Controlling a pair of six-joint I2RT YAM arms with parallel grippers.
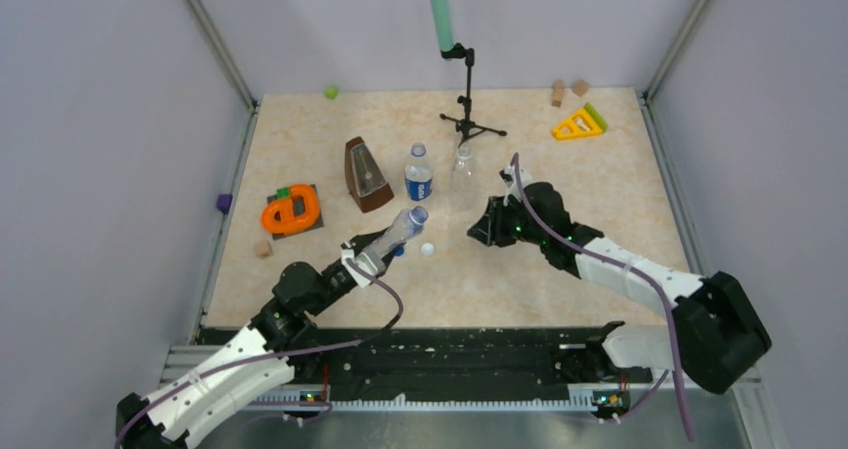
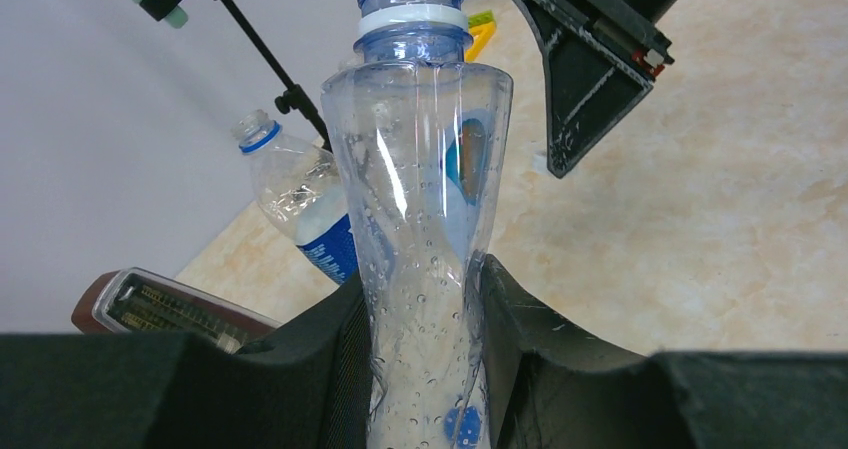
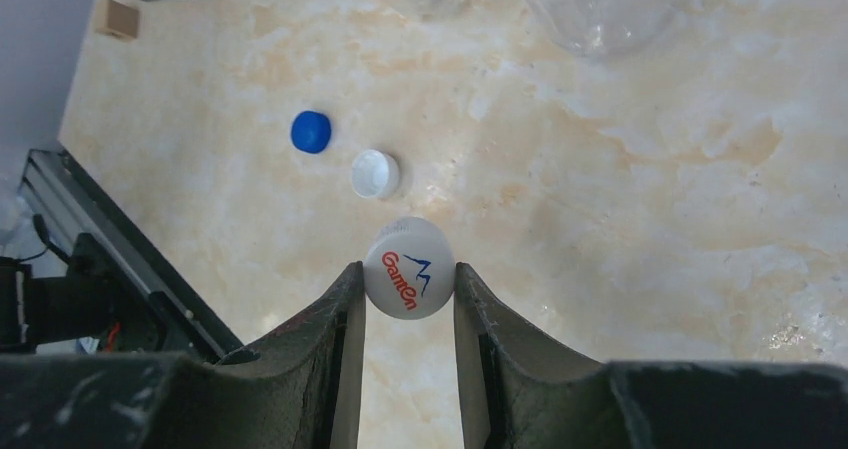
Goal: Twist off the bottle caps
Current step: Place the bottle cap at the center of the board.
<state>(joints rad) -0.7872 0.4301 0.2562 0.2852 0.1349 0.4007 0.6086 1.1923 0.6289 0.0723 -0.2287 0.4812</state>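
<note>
The top camera looks down from high behind the near edge over the whole worktop (image 1: 560, 269). The left wrist camera looks low across it toward the back wall (image 2: 90, 149). The right wrist camera faces steeply down, close, sharing the loose white cap (image 3: 376, 173) with the top view.

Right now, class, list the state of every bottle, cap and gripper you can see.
Tinted bottle: uncapped, tilted, held by left gripper.
Labelled bottle: upright, uncapped.
Clear bottle: upright, uncapped.
Blue cap: loose on table.
Plain white cap: loose on table.
Printed white cap: gripped by right gripper.
</note>
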